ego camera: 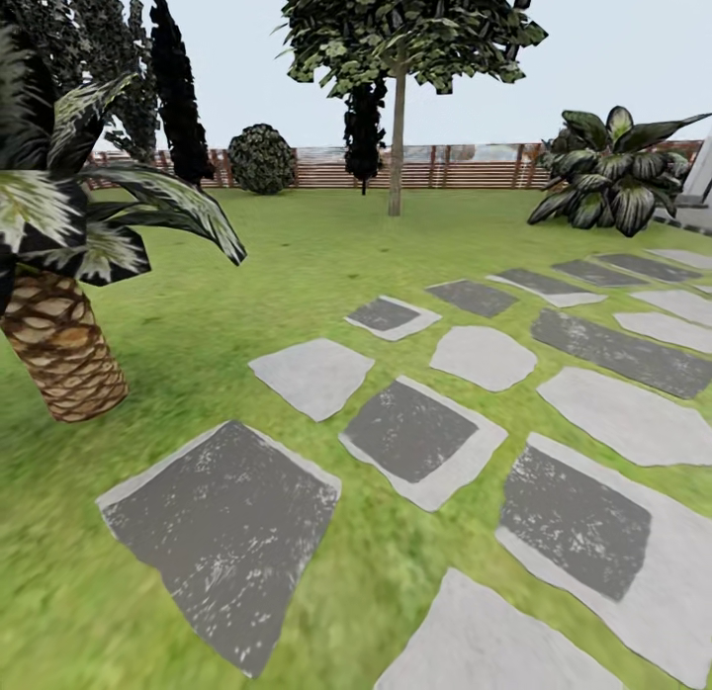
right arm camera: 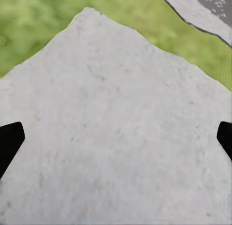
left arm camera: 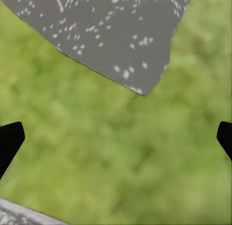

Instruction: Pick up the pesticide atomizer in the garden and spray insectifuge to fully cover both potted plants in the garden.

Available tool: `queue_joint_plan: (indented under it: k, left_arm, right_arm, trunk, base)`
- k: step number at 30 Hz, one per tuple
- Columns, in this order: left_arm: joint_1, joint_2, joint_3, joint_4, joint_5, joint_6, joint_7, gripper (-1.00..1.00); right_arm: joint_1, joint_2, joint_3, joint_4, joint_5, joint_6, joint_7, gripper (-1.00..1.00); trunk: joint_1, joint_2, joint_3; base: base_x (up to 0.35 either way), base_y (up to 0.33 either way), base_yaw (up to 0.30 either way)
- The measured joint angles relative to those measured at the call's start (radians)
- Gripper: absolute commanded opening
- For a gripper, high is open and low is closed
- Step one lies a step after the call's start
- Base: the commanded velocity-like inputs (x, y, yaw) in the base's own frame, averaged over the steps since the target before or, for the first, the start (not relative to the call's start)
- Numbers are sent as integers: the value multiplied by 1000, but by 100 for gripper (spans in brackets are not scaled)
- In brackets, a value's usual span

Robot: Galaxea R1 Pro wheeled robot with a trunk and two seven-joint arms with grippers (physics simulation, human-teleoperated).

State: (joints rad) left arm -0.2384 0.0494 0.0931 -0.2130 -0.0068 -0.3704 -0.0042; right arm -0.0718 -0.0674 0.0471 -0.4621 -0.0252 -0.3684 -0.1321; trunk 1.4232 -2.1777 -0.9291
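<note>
Across the lawn, stepping stones lead on; no atomizer visible; both hands spread wide, empty.

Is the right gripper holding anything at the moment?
No: in the right wrist view the right gripper has its fingertips wide apart, with just a pale stepping stone showing between them.

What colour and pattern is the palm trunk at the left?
The palm trunk is tan-brown with a dark criss-cross scale pattern, shown best in the head view.
</note>
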Motion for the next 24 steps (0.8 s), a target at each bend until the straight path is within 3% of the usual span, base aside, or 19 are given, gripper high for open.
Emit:
queue_joint_plan:
  k: [9,24]
  left_arm:
    - [0,1,0,-1,0,0,-1,100]
    - [0,1,0,0,0,-1,0,100]
  right_arm:
    - [0,0,0,1,0,0,0,100]
    - [0,0,0,5,0,0,-4,100]
  trunk:
    - [0,0,0]
    - [0,0,0]
  base:
    - [340,0,226]
    - [340,0,19]
